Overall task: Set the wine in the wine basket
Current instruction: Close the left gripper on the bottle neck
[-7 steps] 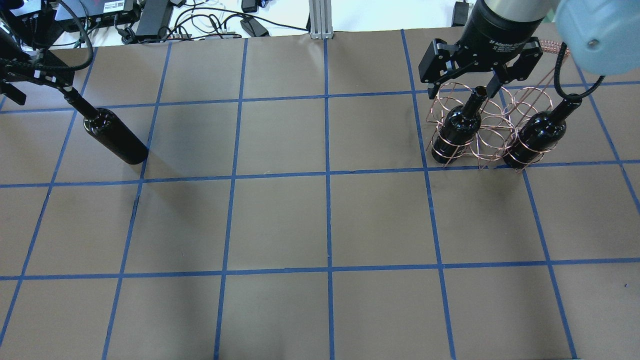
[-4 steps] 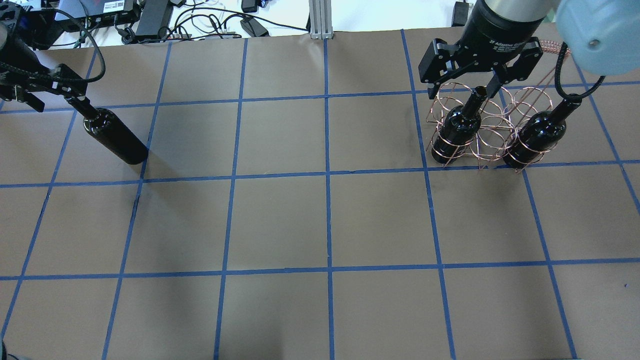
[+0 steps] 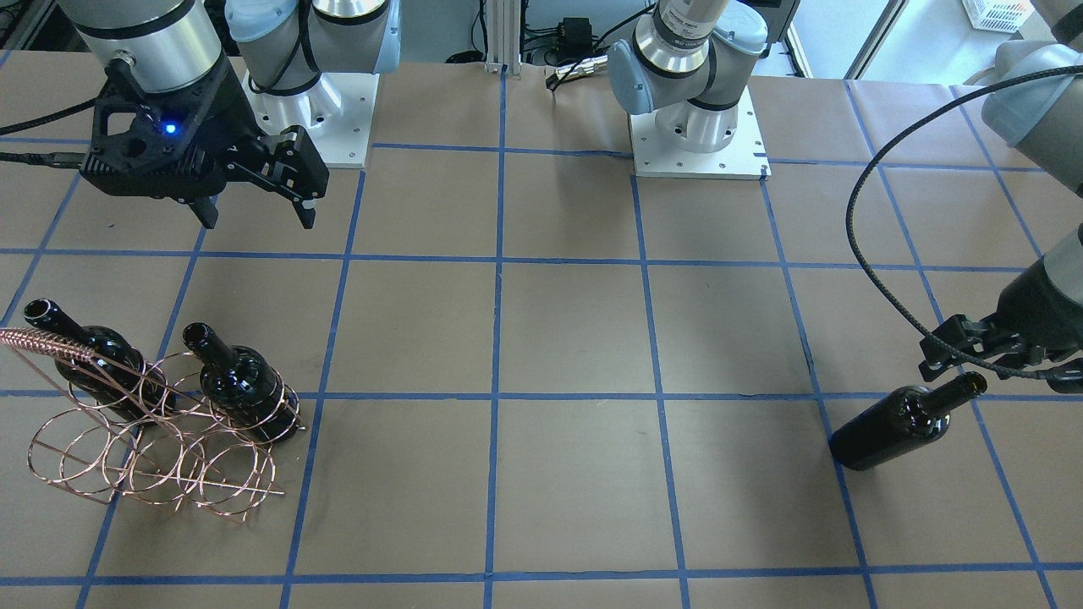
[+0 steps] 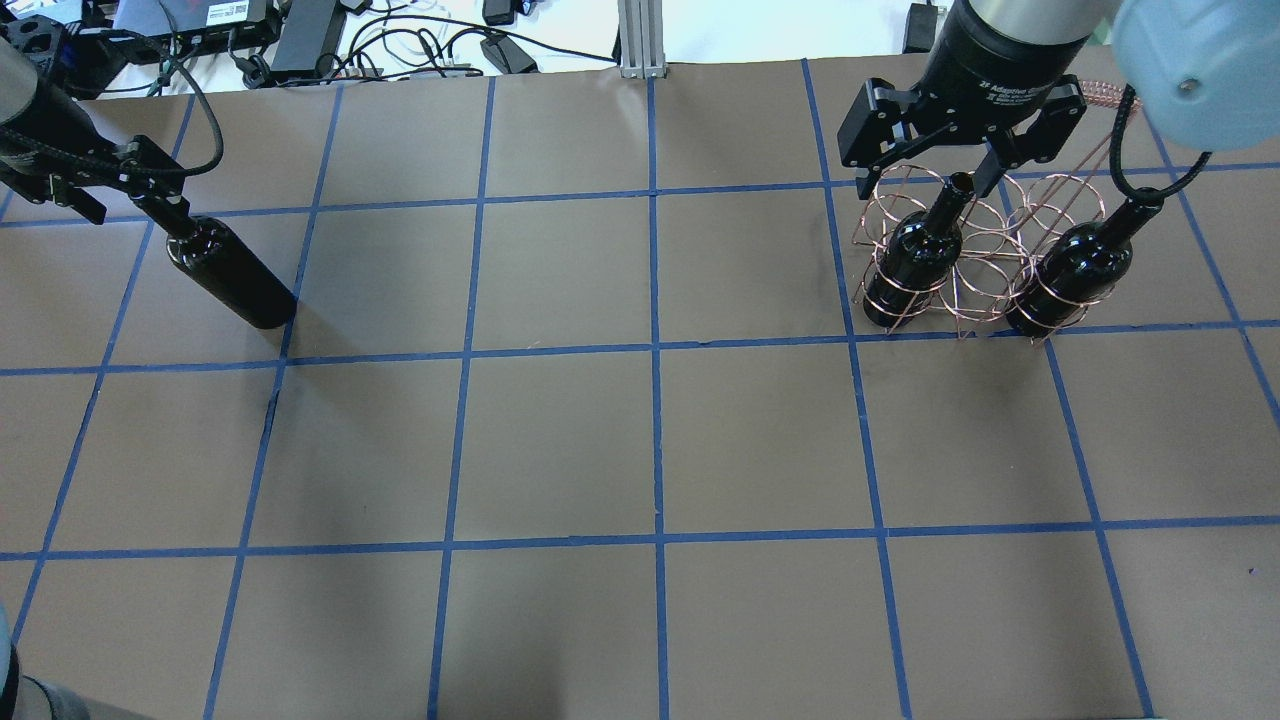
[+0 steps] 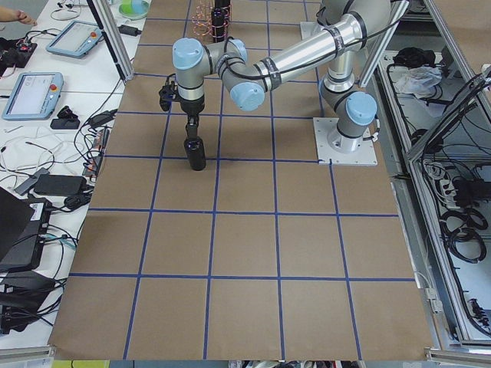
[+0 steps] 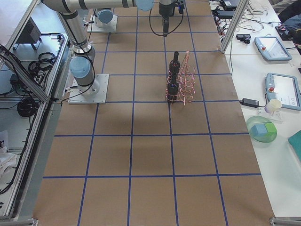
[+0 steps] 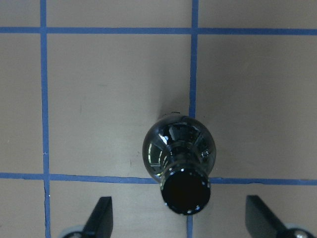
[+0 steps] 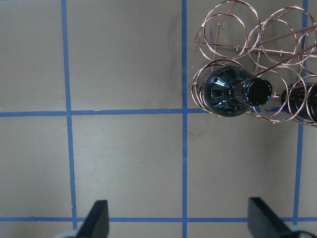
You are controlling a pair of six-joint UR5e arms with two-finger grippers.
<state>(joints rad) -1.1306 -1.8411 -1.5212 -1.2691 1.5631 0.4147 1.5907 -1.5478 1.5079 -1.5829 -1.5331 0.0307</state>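
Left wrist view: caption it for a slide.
Standing bottle from above, mouth between the open left gripper's fingers.

Glossy black wine [image 4: 230,280] upright (unlabelled), well apart from copper wire wine basket [image 4: 985,262]

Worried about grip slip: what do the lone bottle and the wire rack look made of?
The bottle looks like glass, glossy near-black, given sharp reflections on its shoulder. The rack seems thin metal wire, shiny copper-coloured finish.

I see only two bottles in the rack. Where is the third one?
The third bottle stands upright at the overhead view's far left, under the open left pincer, far from the wine basket.
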